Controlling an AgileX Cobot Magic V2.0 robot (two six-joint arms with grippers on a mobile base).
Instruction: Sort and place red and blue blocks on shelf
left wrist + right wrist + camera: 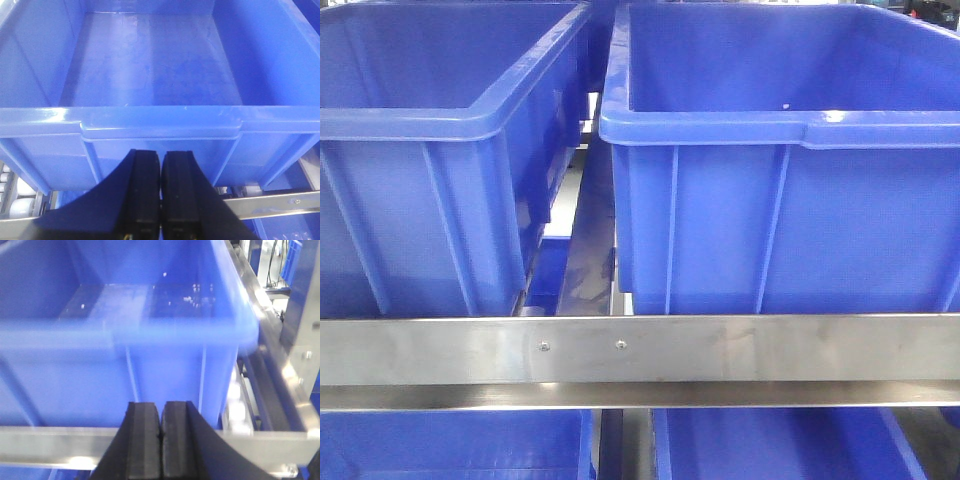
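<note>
The red and blue blocks are out of view in every frame. The shelf is a silver steel rack whose flat front rail [640, 348] carries two screws. My left gripper [160, 155] is shut with nothing between its black pads, just in front of a big blue bin [160, 122]. That bin's inside shows bare. Shut and holding nothing too, my right gripper [161, 406] hovers before another blue bin [125, 330] and the shelf rail [55, 442]. Neither gripper shows in the front view.
Two large dark-blue bins [430, 120] [790, 130] stand side by side on the upper tier, a narrow gap between them. More blue bins [770, 445] sit on the tier below. White rollers [235, 407] and a steel side frame [295, 390] lie right of the right bin.
</note>
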